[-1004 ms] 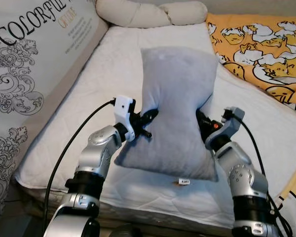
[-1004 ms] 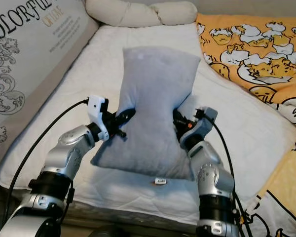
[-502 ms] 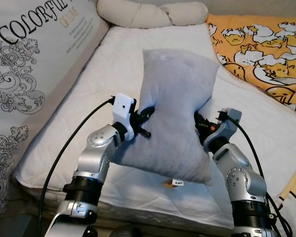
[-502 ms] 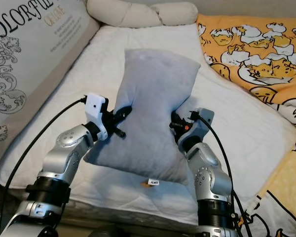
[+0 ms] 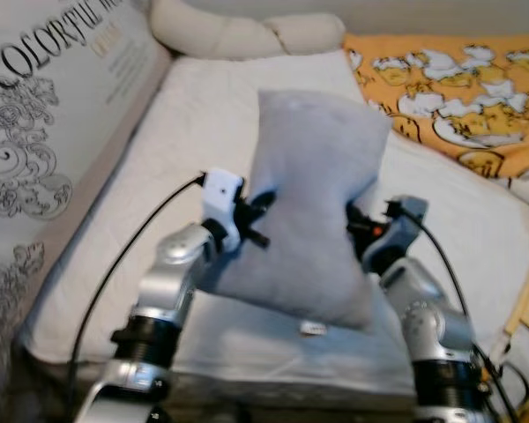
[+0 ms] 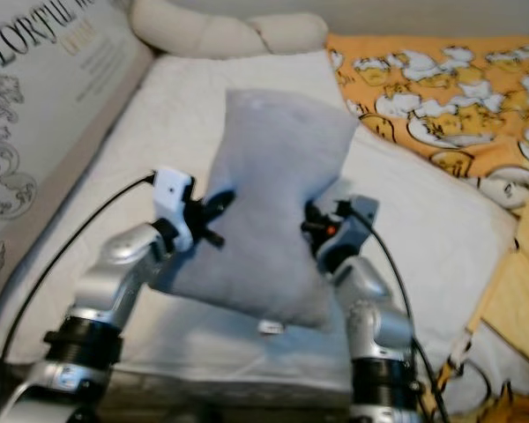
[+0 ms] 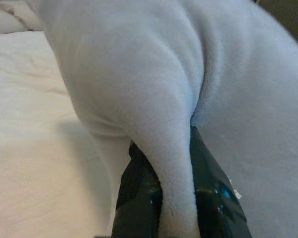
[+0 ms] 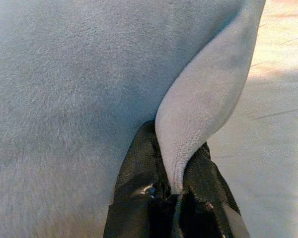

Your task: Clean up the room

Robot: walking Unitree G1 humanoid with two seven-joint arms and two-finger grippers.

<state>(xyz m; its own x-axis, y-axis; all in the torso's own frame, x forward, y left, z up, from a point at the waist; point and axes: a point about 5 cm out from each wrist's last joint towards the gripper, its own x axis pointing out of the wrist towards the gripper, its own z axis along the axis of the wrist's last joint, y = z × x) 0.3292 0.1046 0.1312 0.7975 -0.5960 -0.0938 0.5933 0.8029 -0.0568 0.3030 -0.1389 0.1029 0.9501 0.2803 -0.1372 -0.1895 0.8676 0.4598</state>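
Note:
A grey plush pillow [image 5: 313, 189] is held up above the white mattress [image 5: 203, 106], its lower end hanging free with a small white tag [image 5: 312, 329]. My left gripper [image 5: 257, 207] is shut on a fold of the pillow's left edge; in the left wrist view the black fingers [image 7: 139, 193] pinch the grey fabric [image 7: 164, 148]. My right gripper [image 5: 357, 225] is shut on the pillow's right edge, and in the right wrist view a ridge of the pillow [image 8: 198, 109] sits between its black fingers [image 8: 134, 198].
A long cream bolster [image 5: 247, 35] lies across the head of the bed. An orange blanket with yellow cartoon prints [image 5: 450, 88] covers the bed's right side. A grey patterned wall panel with lettering [image 5: 44, 115] borders the left.
Both grippers still hold the pillow at about the same height. The camera has shifted, and the picture is now blurred.

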